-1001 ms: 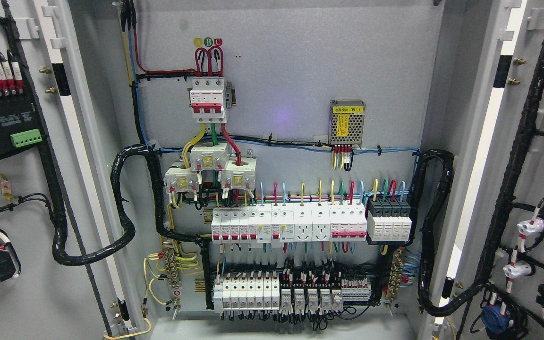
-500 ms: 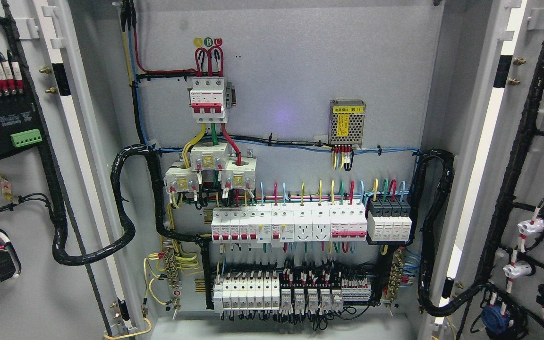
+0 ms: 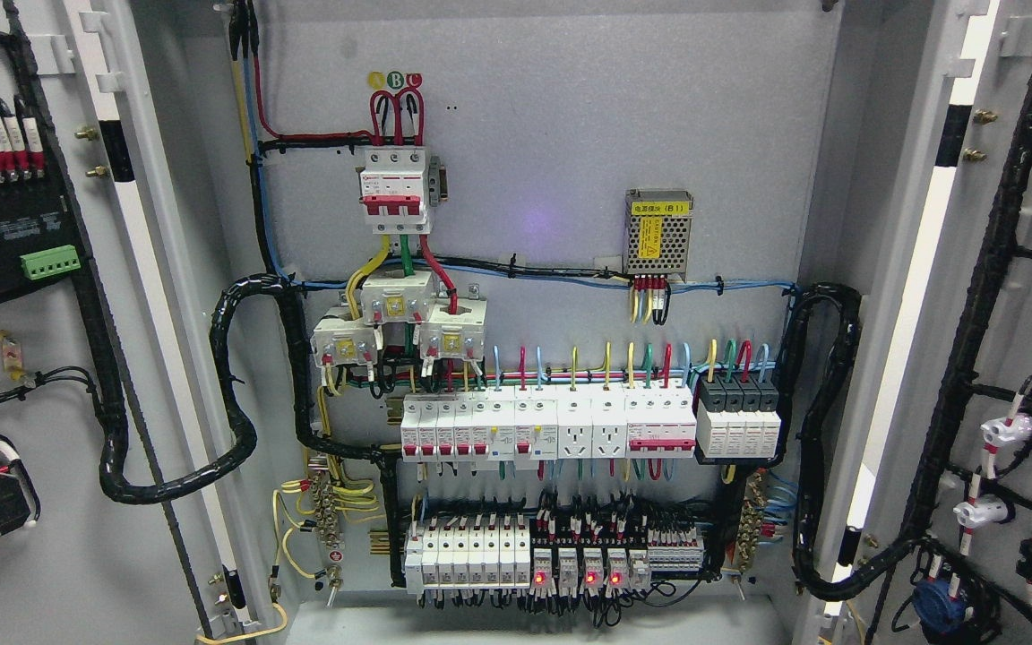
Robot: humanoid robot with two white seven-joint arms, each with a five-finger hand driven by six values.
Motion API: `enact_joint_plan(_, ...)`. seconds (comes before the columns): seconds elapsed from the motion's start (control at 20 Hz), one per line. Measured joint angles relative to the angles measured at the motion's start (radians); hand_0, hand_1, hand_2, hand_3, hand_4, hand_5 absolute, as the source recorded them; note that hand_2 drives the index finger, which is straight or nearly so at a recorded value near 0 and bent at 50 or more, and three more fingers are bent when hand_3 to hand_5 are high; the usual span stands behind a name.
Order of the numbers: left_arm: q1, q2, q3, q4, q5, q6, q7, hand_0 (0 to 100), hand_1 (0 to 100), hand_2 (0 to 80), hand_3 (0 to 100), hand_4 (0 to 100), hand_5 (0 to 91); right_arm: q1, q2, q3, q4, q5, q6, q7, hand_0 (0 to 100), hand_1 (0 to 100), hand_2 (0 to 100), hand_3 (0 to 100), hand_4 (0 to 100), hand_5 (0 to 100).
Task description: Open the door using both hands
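Both doors, the left door and the right door, stand wide open. Three red lights glow by the cabinet's bottom edge. No fingers show.

Head camera, level, close, facing the open cabinet interior

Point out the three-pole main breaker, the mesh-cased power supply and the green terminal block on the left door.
three-pole main breaker (image 3: 397, 191), head view, on its white front face.
mesh-cased power supply (image 3: 657, 233), head view, on its yellow label.
green terminal block (image 3: 49, 262), head view, mid-body.
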Motion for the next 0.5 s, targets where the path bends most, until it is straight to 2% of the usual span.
enact_joint_plan(0.3,-0.03,-0.016,-0.001,0.108,0.0,0.036,-0.007,0,0,0.0,0,0,0.0,0.002,0.009,0.003,0.059,0.059,0.114,-0.005,19,0,0,0,0,0)
enact_joint_plan(0.5,-0.039,-0.023,-0.002,0.159,-0.001,0.063,0.051,0,0,0.0,0,0,0.0,0.009,0.013,0.004,0.079,0.079,0.13,-0.004,19,0,0,0,0,0)
